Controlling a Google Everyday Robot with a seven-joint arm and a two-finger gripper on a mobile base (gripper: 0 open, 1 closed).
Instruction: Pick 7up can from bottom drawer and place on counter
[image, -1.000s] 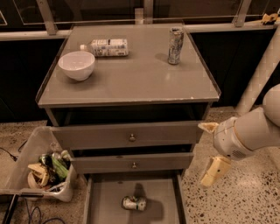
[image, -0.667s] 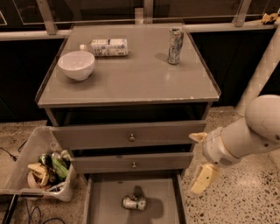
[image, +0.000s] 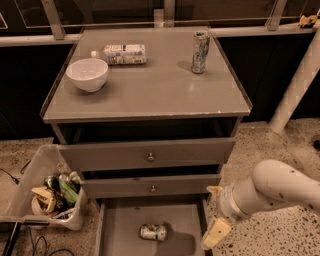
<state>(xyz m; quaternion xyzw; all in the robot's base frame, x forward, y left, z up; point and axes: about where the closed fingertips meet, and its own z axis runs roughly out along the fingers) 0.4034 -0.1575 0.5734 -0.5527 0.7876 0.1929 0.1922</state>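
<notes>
The 7up can (image: 153, 232), green and white and dented, lies on its side on the floor of the open bottom drawer (image: 122, 227). My gripper (image: 214, 213) is low at the drawer's right front corner, to the right of the can and apart from it. Its two cream fingers (image: 216, 234) are spread open with nothing between them. The grey counter (image: 150, 87) is the cabinet top above.
On the counter stand a white bowl (image: 87, 74), a lying white-labelled bottle (image: 122, 53) and a tall slim can (image: 200, 45). Two upper drawers with knobs (image: 150, 156) are slightly pulled out. A bin of trash (image: 50, 195) sits left of the drawers; a white pole (image: 300, 80) stands at right.
My arm and gripper have moved left and down, from beside the cabinet's right side to the right front corner of the bottom drawer. The can has not moved.
</notes>
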